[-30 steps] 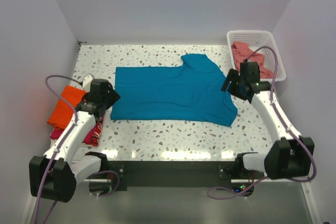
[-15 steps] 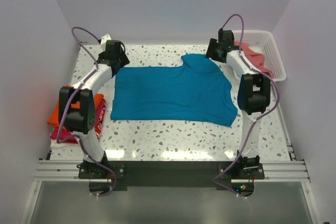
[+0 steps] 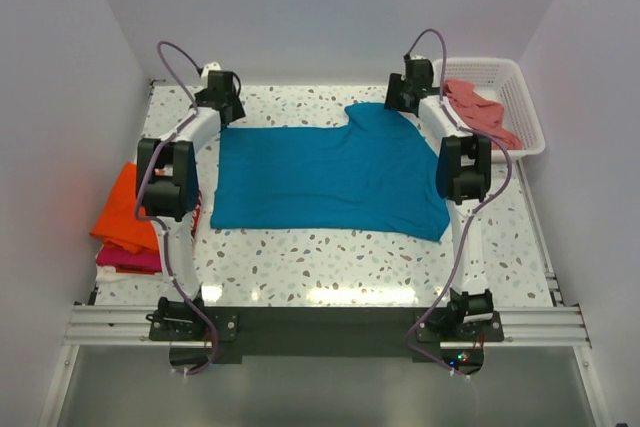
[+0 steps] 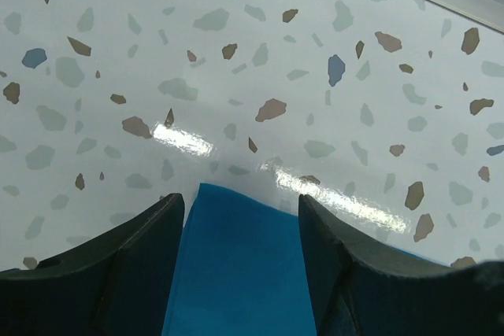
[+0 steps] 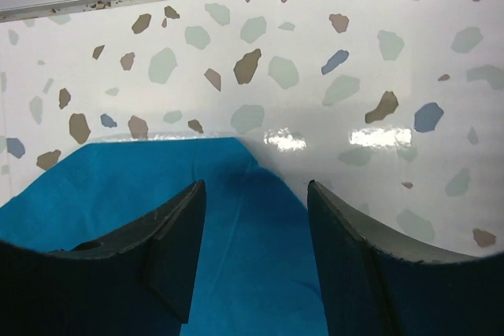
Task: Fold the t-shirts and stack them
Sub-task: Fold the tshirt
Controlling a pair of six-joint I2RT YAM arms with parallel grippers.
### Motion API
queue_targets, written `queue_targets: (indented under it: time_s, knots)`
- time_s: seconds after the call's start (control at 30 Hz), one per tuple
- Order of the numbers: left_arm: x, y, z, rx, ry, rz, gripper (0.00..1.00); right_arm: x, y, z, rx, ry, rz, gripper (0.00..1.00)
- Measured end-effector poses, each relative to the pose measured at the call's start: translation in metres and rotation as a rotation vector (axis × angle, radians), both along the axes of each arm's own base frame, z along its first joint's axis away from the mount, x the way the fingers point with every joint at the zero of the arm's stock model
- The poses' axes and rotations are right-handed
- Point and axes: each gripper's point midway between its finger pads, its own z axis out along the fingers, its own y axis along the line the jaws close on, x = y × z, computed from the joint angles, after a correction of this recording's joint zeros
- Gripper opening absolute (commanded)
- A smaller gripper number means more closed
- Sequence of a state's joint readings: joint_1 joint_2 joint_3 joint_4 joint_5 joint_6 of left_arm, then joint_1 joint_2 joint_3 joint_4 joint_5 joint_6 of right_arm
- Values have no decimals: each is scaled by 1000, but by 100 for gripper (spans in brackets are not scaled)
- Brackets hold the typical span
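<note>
A: Shirt (image 3: 330,177), teal: flat mid-bench (image 3: 330,257), awaiting first fold.
B: Left pincer (image 4: 240,202), right pincer (image 5: 256,194)?
A: Both agape over corners nearest bench's back edge. Next, probably: close on cloth, lift, fold forward.

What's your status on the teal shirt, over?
Both open: left gripper and right gripper each above a far corner of the teal t-shirt. Shirt flat, not gripped. Nothing in the way.
</note>
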State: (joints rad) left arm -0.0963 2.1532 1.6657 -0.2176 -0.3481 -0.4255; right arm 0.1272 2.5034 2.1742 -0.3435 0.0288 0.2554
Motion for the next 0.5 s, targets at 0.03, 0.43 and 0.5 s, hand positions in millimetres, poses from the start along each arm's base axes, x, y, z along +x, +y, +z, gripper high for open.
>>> queue_targets:
  time_s: [0.03,0.43,0.5]
  knots:
    - [1,1,-6,2,9,-1,64,2,1,-4,-2,2,5,57]
    - [0,1,-45,8,83,-27,58,16,13,-17,3,-22,39,53]
    - [0,1,-49,8,90,-27,57,17,13,-17,3,-23,39,51]
